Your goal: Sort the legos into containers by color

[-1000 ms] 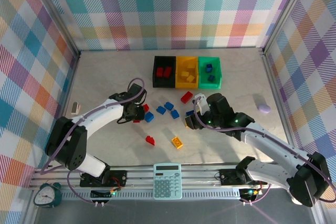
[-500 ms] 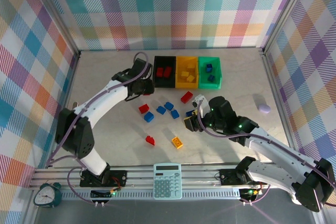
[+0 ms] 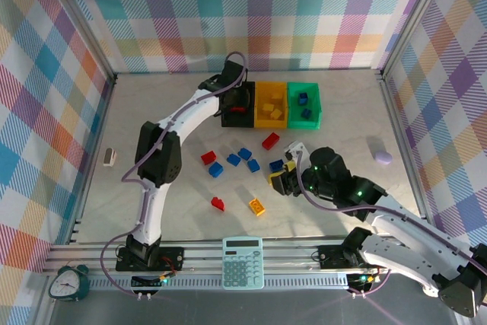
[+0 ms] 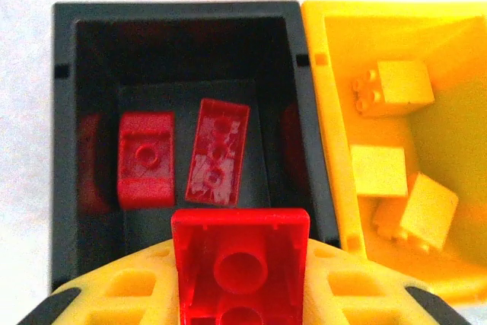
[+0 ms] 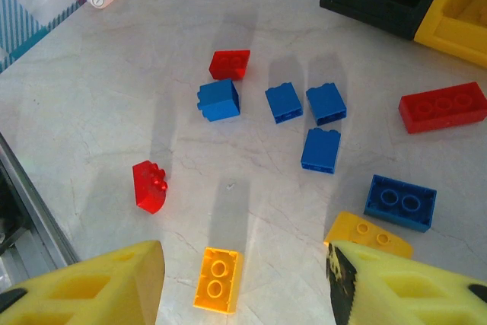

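My left gripper hangs over the black bin, shut on a red lego held underside up. Below it in the black bin lie two red legos. The yellow bin holds yellow legos, and the green bin holds blue ones. My right gripper hovers open above the table, with nothing between its fingers. Under it lies a yellow lego, and another yellow one sits by the right finger. Blue legos and red legos are scattered beyond.
A teal calculator rests on the front rail and a clock at the front left. A pale lilac lump lies at the right, a small white clip at the left. Checked walls enclose the table.
My left arm has swung from the middle left of the table to above the black bin, carrying the red lego. My right gripper rose a little.
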Action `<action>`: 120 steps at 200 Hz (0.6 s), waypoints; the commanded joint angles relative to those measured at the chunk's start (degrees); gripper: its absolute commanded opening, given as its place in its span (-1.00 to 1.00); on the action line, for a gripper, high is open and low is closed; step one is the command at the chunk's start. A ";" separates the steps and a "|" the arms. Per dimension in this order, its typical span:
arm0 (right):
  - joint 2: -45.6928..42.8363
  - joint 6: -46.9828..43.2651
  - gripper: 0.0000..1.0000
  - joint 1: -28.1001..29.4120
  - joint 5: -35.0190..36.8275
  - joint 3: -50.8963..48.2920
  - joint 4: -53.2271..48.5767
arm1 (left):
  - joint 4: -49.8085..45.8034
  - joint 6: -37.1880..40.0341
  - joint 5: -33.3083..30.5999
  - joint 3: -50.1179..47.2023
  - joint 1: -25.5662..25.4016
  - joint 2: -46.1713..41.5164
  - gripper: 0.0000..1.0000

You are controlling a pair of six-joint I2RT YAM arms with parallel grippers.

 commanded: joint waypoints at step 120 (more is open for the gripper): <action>0.71 1.91 0.19 2.21 3.82 -0.29 -2.00 | 6.24 1.80 2.69 -10.48 1.27 -9.53 0.30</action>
